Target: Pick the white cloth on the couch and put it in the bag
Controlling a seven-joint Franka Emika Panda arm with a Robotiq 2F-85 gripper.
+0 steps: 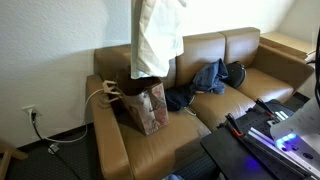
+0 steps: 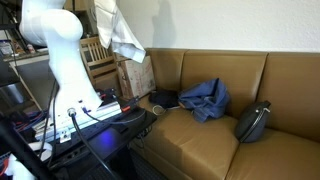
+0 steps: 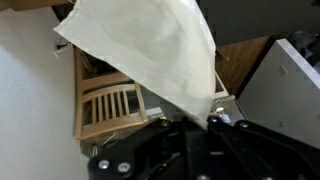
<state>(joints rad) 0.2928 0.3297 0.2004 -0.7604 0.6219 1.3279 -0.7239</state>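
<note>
Gripper [image 3: 212,122] low in wrist view, fingers pinched cloth [image 3: 150,50] corner. In exterior view cloth [image 1: 156,40] hung upper centre, tail just above bag [image 1: 146,106] mouth on couch [image 1: 250,85] at frame left. Risks: wide cloth could drape over rim, dragging light bag over; thin pinch might slip; early release would miss narrow mouth.

The cloth [image 1: 157,40] runs off the top edge in both exterior views, so all above the fingers is cut off. In the wrist view its corner is pinched between the tips of the gripper [image 3: 205,122]. Below the fingers, its hem hides the mouth of the bag [image 1: 145,105].
</note>
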